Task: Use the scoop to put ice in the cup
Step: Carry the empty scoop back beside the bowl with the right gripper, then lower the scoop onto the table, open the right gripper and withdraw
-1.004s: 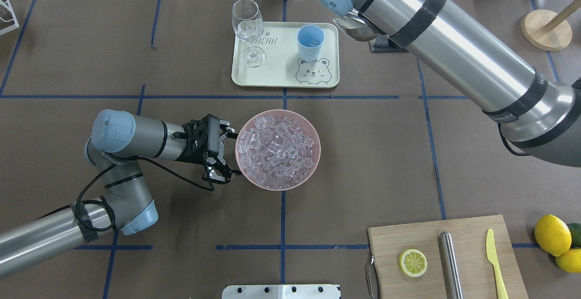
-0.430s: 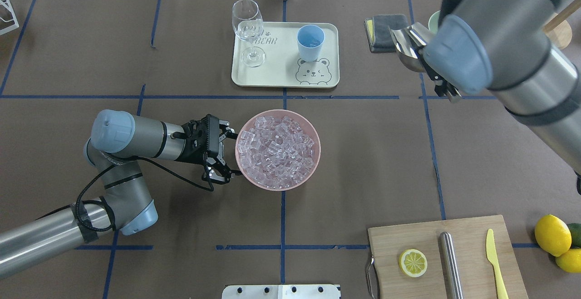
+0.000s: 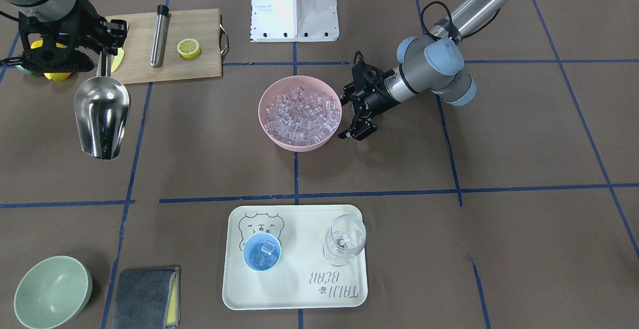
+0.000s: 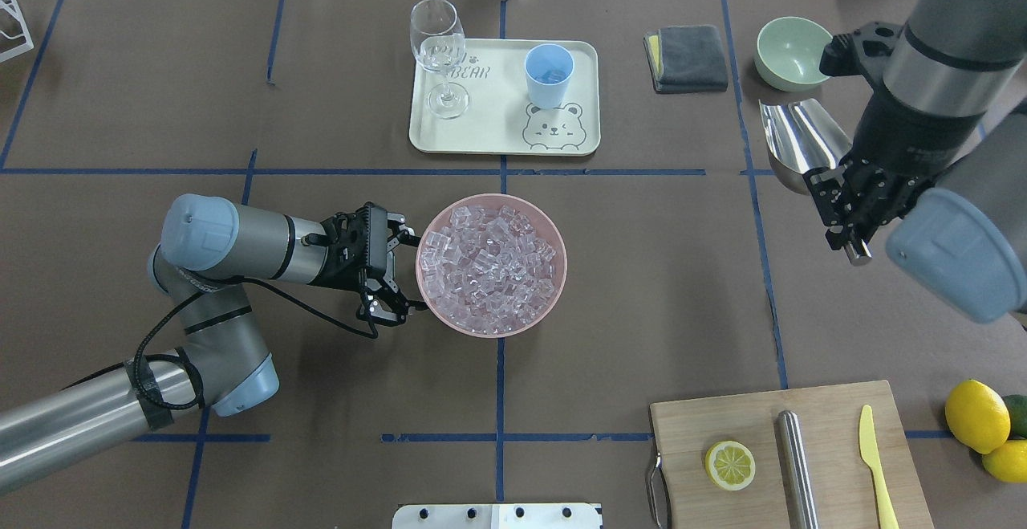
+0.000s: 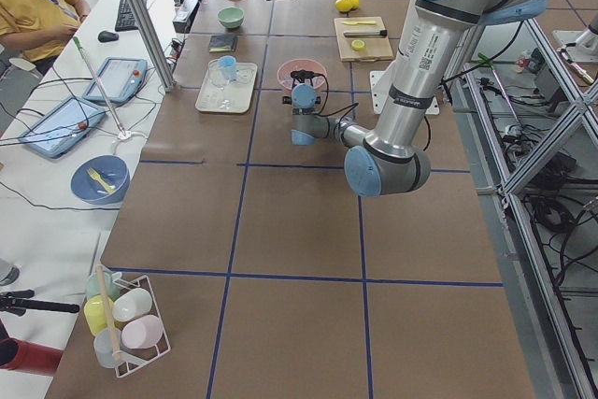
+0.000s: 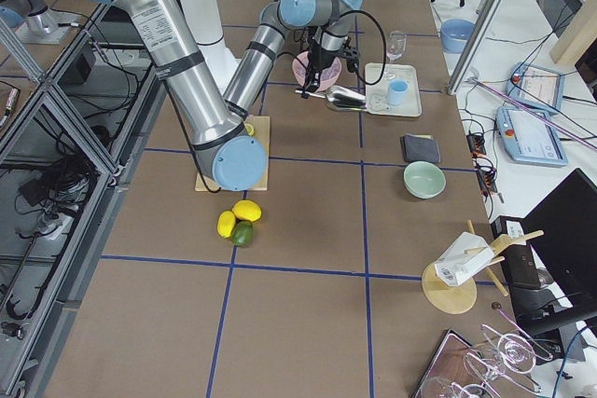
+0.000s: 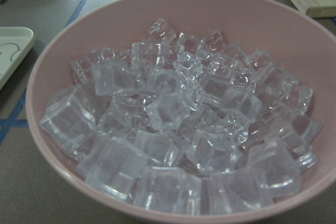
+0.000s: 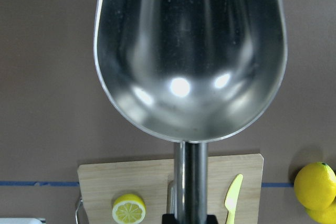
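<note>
Cutting board: the cutting board point(image 4: 826, 413) lies on the tabletop point(image 4: 321, 400) near the robot, on its right. A lemon half point(image 4: 730, 465), a steel cylinder point(image 4: 797, 469) and a yellow knife point(image 4: 874, 465) lie side by side on it.
Fruit: two lemons point(image 4: 976, 415) sit just beside the board, at the edge of the overhead view.
Far right: a grey cloth point(image 4: 690, 57) lies near the pale-green bowl point(image 4: 793, 52), which is bare inside.
Scoop: the scoop point(image 4: 802, 142) is held off the tabletop between the pale-green bowl and the board. It is well apart from both the pink bowl point(image 4: 562, 268) and the cup point(image 4: 549, 75). Its trough is empty.
Right gripper: the jaws of the right gripper point(image 4: 846, 204) are clenched on the scoop's handle.
Left gripper: the left gripper point(image 4: 414, 270) sits at the pink bowl's wall on the side away from the scoop. Its jaws are spread wide, and I cannot tell whether the tips touch the bowl.
Pink bowl: it is heaped with ice point(image 4: 489, 268) and stands mid-table.
Tray: the tray point(image 4: 489, 124) carries the cup and a stemmed glass point(image 4: 438, 47), which stand upright and apart.
Cup: a few cubes lie at the bottom.
Glass: I cannot tell what it holds.
</note>
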Robot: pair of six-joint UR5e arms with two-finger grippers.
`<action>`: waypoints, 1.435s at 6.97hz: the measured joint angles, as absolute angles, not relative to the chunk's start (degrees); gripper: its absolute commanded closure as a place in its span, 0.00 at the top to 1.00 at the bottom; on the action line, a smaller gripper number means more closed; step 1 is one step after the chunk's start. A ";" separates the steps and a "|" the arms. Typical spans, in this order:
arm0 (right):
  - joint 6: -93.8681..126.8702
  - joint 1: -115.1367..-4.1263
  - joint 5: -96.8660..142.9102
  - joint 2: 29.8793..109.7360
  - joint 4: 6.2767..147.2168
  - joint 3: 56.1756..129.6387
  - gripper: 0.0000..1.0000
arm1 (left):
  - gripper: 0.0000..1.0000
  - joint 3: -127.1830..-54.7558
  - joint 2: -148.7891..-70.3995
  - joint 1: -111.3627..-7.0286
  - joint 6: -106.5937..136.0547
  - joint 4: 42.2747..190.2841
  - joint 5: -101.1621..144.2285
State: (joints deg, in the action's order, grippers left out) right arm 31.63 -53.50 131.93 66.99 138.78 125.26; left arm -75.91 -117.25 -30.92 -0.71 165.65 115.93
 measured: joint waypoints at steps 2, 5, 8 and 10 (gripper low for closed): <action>39.05 -50.08 130.67 79.71 121.20 126.70 0.00 | 1.00 -75.91 -117.25 -30.86 -0.64 165.60 115.93; 52.94 -43.92 127.14 93.32 94.22 123.33 0.00 | 1.00 -75.93 -117.25 -30.85 -0.62 165.66 115.93; 59.99 -39.15 124.61 95.21 79.98 115.38 0.00 | 1.00 -75.88 -117.19 -30.82 -0.61 165.64 115.93; 60.34 -37.97 123.92 95.21 78.96 113.97 0.00 | 1.00 -75.80 -117.16 -30.78 -0.61 165.61 115.93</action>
